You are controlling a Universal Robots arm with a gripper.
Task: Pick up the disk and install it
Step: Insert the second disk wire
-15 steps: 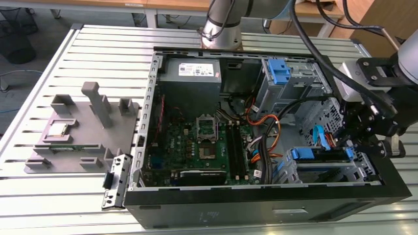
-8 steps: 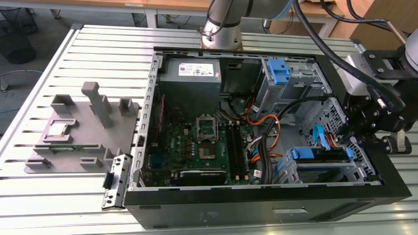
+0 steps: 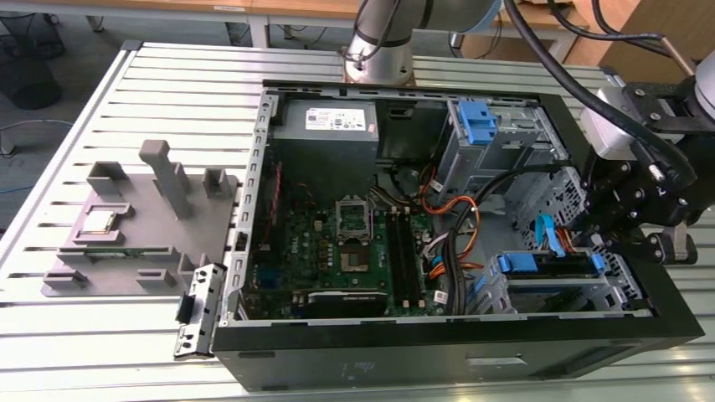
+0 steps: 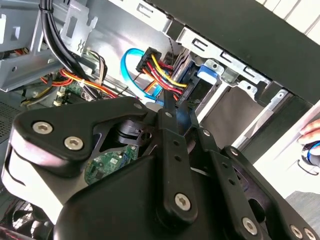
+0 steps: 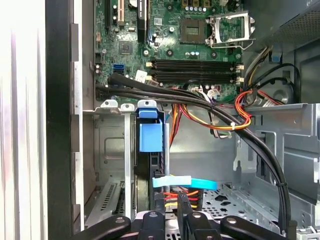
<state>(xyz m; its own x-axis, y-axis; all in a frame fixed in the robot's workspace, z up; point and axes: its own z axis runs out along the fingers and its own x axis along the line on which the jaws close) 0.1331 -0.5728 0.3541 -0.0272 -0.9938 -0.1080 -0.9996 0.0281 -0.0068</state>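
The disk [image 3: 547,265] sits in the lower drive bay at the front corner of the open computer case [image 3: 447,352], on the exterior view's right, with blue carrier rails along its edges. In the first wrist view the disk [image 5: 151,137] stands edge-on in its slot, its blue tab on top. My gripper [image 3: 583,243] hangs just over that bay, fingers slightly apart. Its tips [image 4: 167,111] sit at the plug with red, yellow and black wires, beside the blue data cable [image 5: 185,182]. I cannot tell whether the tips pinch the plug. The gripper [image 5: 181,202] is close behind the disk.
Thick black cable bundles [image 5: 200,102] cross above the bay. The motherboard [image 3: 335,251] and a grey power-supply box [image 3: 326,122] fill the case. A second blue latch [image 3: 478,126] stands in the upper cage. A grey fixture [image 3: 134,226] lies outside. A person's hand [image 4: 311,131] is near.
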